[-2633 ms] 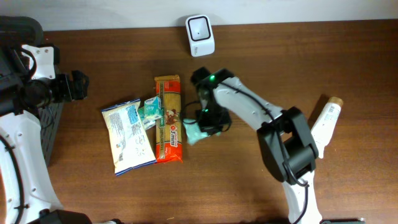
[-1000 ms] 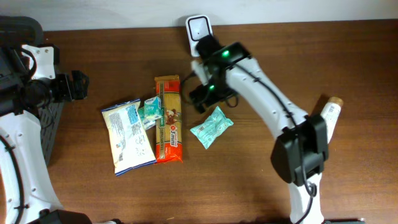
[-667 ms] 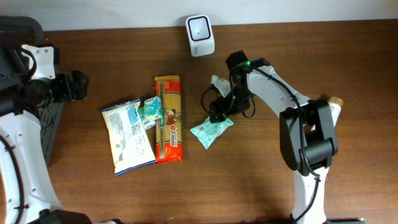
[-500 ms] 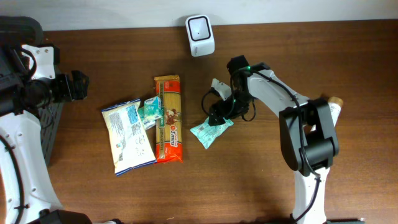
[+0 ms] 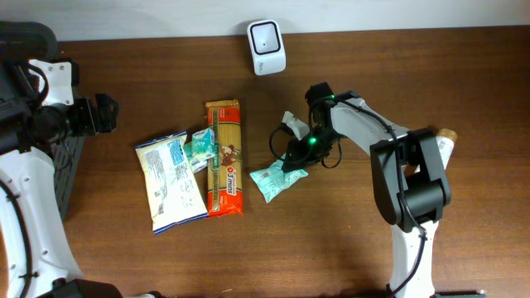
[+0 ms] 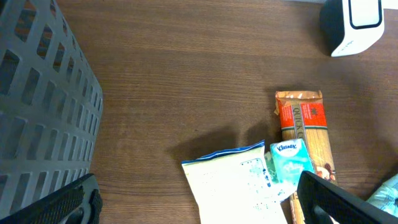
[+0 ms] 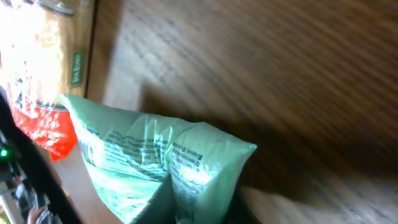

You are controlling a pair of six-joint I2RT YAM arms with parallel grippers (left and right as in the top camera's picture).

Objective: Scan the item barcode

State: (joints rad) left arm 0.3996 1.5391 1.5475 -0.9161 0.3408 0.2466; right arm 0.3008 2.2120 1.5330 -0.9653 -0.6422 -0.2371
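A green plastic packet (image 5: 276,178) lies on the wooden table right of the other groceries. My right gripper (image 5: 296,157) is down on the packet's upper right end and shut on it. In the right wrist view the crinkled green packet (image 7: 155,155) bulges between my right gripper (image 7: 202,205) jaws, which pinch a fold of it. The white barcode scanner (image 5: 267,36) stands at the table's back edge, well above the packet, and also shows as the scanner (image 6: 354,22) in the left wrist view. My left gripper (image 5: 101,114) hovers open and empty at the far left; seen from its own wrist, the left gripper (image 6: 202,211) is wide apart.
A spaghetti pack (image 5: 224,157), a small tissue pack (image 5: 200,146) and a white-and-blue bag (image 5: 170,180) lie left of the green packet. A white bottle (image 5: 432,165) rests at the right. A dark slatted basket (image 6: 37,106) sits at the left edge.
My right gripper came down from near the scanner to the green packet and shut on its end. The packet shifted slightly. The left arm stayed still.
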